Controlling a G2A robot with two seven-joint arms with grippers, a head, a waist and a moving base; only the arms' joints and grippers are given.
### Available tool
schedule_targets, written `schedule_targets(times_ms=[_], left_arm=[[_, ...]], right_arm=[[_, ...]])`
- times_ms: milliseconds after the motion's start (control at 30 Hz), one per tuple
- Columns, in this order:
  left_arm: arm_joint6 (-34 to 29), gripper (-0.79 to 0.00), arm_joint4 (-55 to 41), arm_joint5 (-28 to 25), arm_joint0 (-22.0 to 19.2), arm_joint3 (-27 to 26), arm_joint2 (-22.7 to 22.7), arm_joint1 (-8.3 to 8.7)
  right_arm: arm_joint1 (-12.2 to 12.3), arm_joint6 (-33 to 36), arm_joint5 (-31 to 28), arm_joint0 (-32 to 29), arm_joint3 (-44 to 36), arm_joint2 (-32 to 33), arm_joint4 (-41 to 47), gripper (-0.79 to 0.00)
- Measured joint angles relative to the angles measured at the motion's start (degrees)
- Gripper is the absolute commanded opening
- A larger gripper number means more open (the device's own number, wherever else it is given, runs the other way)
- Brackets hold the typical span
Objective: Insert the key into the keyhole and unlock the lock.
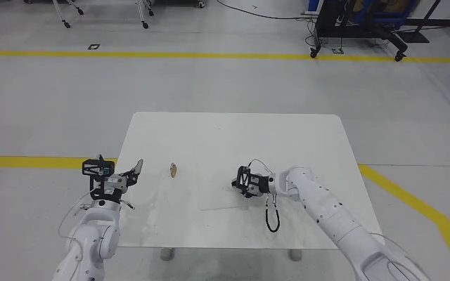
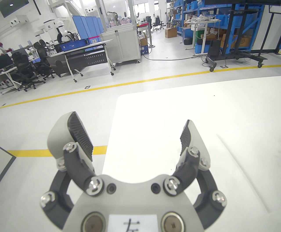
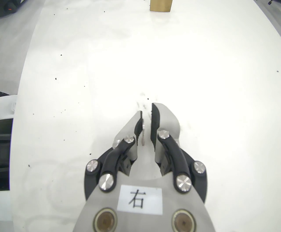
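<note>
A small brass lock (image 1: 173, 169) lies on the white table (image 1: 232, 133), left of centre; its lower edge also appears as the lock (image 3: 160, 5) straight ahead of my right gripper. My right gripper (image 1: 238, 185) is down at the tabletop near the middle. In the right wrist view the right gripper (image 3: 146, 108) is narrowed around a thin key (image 3: 143, 131) standing on edge against one pad, with a slim gap to the other pad. My left gripper (image 1: 133, 175) hovers at the table's left edge, beside the lock. The left gripper (image 2: 131, 123) is wide open with nothing in it.
The table's left edge (image 2: 109, 140) runs under the left gripper, with floor and a yellow line (image 2: 28, 153) beyond it. A black cable loop (image 1: 272, 219) hangs from the right arm over the table's front part. Bare tabletop lies between the lock and the right gripper.
</note>
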Motion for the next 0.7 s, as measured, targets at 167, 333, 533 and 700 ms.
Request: schedule_targets(times_ms=[167,333,533,700], left_arm=[[0.0,0.000,0.0,0.0,0.0,0.0,0.0,0.00],[0.0,0.000,0.0,0.0,0.0,0.0,0.0,0.00],[0.0,0.000,0.0,0.0,0.0,0.0,0.0,0.00],[0.0,0.000,0.0,0.0,0.0,0.0,0.0,0.00]], right_arm=[[0.4,-3.3,0.2,0.5,-0.5,0.2,-2.4,-0.785],[1.5,-8.7,1.6,-0.4,-3.3,1.8,-5.7,-0.785],[2.7,-17.3,5.5,-3.3,-5.0,7.0,-1.3,-0.785],[2.7,-14.6,6.1,-5.1,-5.2,12.1,14.9,-0.785]])
